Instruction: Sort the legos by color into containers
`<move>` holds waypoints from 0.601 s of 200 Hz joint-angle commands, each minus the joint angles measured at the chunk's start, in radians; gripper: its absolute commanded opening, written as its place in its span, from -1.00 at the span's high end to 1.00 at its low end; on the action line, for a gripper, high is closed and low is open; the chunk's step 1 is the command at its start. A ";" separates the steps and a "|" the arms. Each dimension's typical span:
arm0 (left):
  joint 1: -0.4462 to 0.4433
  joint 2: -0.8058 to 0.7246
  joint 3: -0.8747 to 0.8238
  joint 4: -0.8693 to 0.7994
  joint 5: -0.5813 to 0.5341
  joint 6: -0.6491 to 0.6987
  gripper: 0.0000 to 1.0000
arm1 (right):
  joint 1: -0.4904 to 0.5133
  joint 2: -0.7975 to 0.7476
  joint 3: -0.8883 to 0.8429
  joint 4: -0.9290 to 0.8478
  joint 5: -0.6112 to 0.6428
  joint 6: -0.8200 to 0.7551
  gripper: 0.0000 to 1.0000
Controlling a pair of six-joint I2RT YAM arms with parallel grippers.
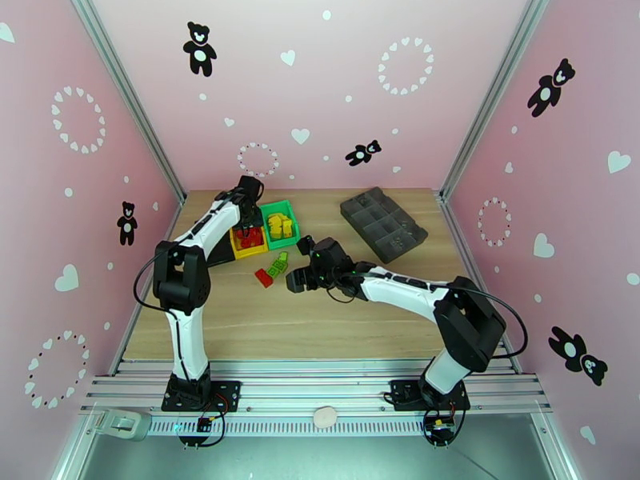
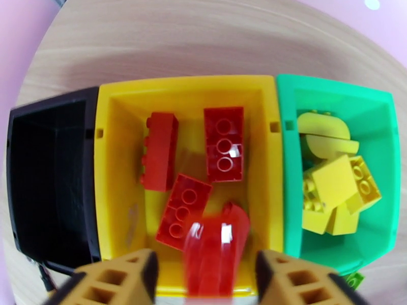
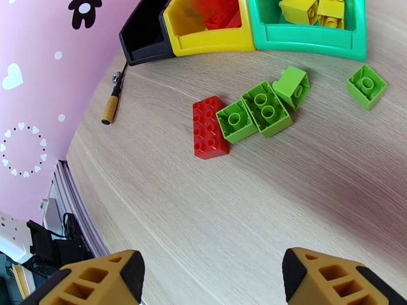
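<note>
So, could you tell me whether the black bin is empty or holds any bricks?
Empty, as far as visible: in the left wrist view the black bin has a bare dark floor.

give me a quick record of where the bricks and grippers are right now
left gripper: open, above the yellow bin, blurred red brick between its fingers
right gripper: open, above the table
yellow bin: red bricks
green bin: yellow bricks
black bin: no bricks seen
on table: a lone red brick, four green bricks
</note>
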 commanded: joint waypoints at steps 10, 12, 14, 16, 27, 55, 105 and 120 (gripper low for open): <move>0.007 -0.039 0.007 -0.028 -0.019 -0.006 -0.47 | 0.005 -0.040 -0.015 -0.033 0.028 -0.023 -0.53; 0.007 -0.044 0.001 -0.027 -0.018 -0.007 -0.47 | 0.004 -0.039 -0.015 -0.033 0.030 -0.023 -0.53; 0.007 -0.049 -0.004 -0.026 -0.018 -0.007 -0.47 | 0.004 -0.041 -0.015 -0.034 0.030 -0.024 -0.53; 0.007 -0.055 -0.010 -0.024 -0.017 -0.008 -0.47 | 0.004 -0.042 -0.016 -0.034 0.030 -0.024 -0.53; 0.003 -0.087 -0.048 -0.012 -0.016 -0.013 -0.47 | 0.004 -0.042 -0.015 -0.036 0.032 -0.027 -0.53; -0.012 -0.189 -0.186 0.034 -0.004 -0.036 -0.49 | 0.004 -0.040 -0.016 -0.039 0.041 -0.032 -0.53; -0.094 -0.362 -0.465 0.110 -0.006 -0.076 -0.56 | 0.002 -0.028 -0.015 -0.047 0.049 -0.037 -0.53; -0.124 -0.405 -0.545 0.126 0.004 -0.097 -0.56 | 0.001 -0.026 -0.017 -0.047 0.052 -0.038 -0.53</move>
